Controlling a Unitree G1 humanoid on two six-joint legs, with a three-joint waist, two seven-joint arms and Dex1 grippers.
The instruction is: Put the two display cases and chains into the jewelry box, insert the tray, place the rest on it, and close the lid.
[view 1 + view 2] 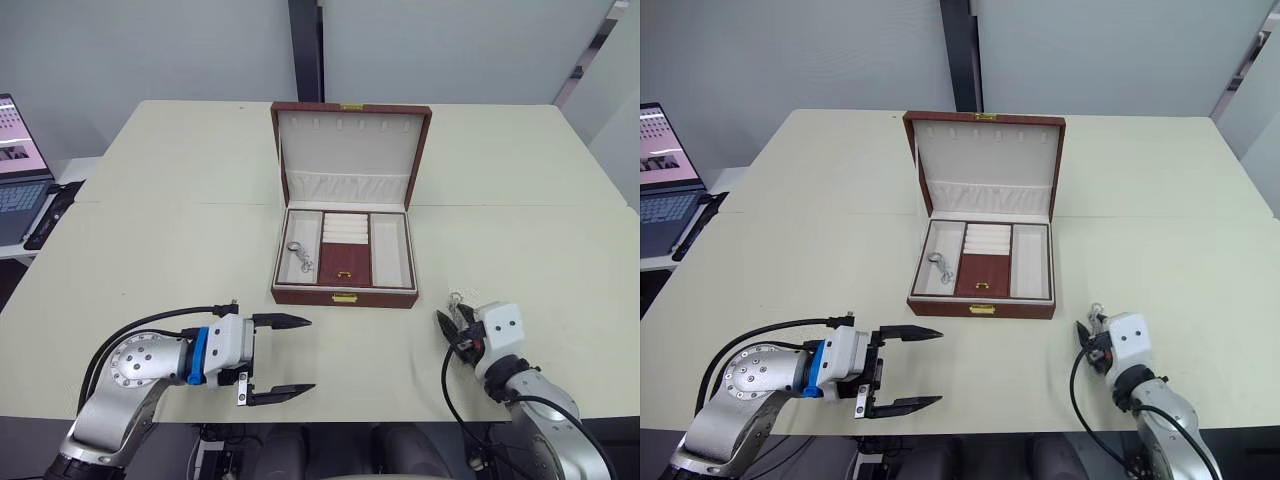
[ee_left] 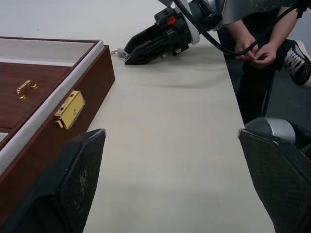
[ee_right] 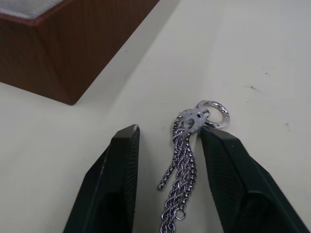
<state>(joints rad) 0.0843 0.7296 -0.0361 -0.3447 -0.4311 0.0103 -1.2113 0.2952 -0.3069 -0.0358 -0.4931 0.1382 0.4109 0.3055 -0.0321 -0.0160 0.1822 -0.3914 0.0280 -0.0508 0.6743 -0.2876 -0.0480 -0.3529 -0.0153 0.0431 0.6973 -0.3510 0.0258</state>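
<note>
The jewelry box (image 1: 345, 296) stands in the middle of the table with its lid (image 1: 350, 145) upright. The tray (image 1: 390, 255) sits inside it, and a silver chain (image 1: 300, 256) lies in its left compartment. Another silver chain (image 3: 184, 155), bunched and with a ring at one end, lies on the table off the box's front right corner. My right gripper (image 3: 170, 131) is open, with one finger on each side of this chain. In front of the box, to the left, my left gripper (image 1: 310, 355) is open and empty. The display cases are out of view.
A laptop (image 1: 20, 170) sits on a side surface at the far left. In the left wrist view a person (image 2: 257, 48) stands just beyond the table's near edge, hands together. The table's front edge runs close under both grippers.
</note>
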